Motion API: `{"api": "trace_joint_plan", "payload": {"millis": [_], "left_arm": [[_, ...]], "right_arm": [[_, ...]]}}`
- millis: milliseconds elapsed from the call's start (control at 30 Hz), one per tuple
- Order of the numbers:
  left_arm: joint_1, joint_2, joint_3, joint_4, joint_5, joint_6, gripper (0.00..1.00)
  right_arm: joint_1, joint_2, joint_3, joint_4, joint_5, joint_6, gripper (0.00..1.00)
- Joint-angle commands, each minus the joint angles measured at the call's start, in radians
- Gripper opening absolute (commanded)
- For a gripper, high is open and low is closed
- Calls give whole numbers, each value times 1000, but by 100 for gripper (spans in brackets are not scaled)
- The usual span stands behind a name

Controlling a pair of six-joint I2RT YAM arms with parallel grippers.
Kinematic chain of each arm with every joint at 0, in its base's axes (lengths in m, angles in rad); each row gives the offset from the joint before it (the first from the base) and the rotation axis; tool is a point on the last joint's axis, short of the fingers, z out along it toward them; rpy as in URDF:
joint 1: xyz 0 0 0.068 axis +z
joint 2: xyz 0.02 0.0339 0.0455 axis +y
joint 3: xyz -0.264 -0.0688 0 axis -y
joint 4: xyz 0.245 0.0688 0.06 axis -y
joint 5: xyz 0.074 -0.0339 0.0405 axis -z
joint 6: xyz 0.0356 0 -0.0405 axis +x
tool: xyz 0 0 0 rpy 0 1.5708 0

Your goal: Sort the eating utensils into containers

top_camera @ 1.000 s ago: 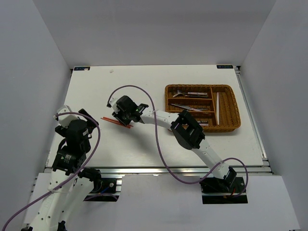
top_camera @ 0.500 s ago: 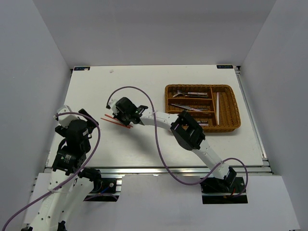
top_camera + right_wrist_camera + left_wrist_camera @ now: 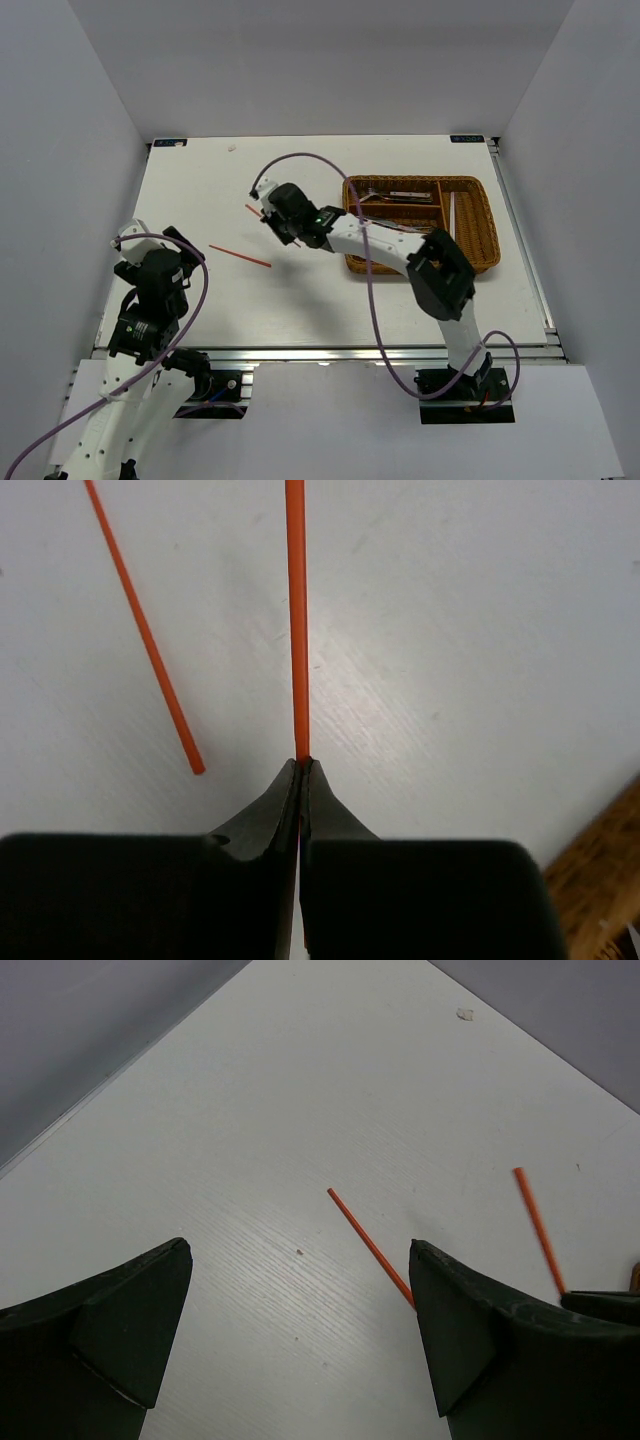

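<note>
My right gripper [image 3: 283, 213] is shut on a red chopstick [image 3: 296, 630] and holds it above the table, just left of the brown wicker tray [image 3: 487, 215]. The chopstick's free end [image 3: 252, 209] sticks out to the left. A second red chopstick [image 3: 240, 256] lies flat on the table; it also shows in the right wrist view [image 3: 145, 640] and the left wrist view [image 3: 370, 1247]. The tray holds metal utensils [image 3: 395, 196] and a white chopstick [image 3: 452, 222]. My left gripper [image 3: 300, 1250] is open and empty at the table's left side.
My right arm reaches across the tray's left part and hides some of it. The tray's corner shows at the lower right of the right wrist view [image 3: 612, 875]. A small white speck [image 3: 232, 148] lies near the table's far edge.
My right gripper has lifted one red chopstick off the table and moved up and right toward the tray. The other red chopstick stays where it lay. The left arm has not moved.
</note>
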Motion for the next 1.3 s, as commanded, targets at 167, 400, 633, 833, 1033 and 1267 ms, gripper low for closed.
{"api": "trace_joint_plan", "payload": {"millis": [167,400,633,833,1033,1267], "left_arm": [[-4,-18,8,-4,5,0,98],[-5,-49,1,15,41,13,98],[-4,-43,-2,24,67,23,98],[-5,-53,-4,29,74,25,98],[-5,-60,-4,30,75,26,98],[-5,-43,2,21,64,23,98]], "right_arm": [[-229,-392,-352,8,223,222,0],[-640,-672,-658,77,237,135,0],[-915,-641,-727,182,270,64,0],[-938,-564,-682,171,278,81,9],[-921,-597,-643,123,201,115,37],[-554,-604,-534,65,247,101,89]]}}
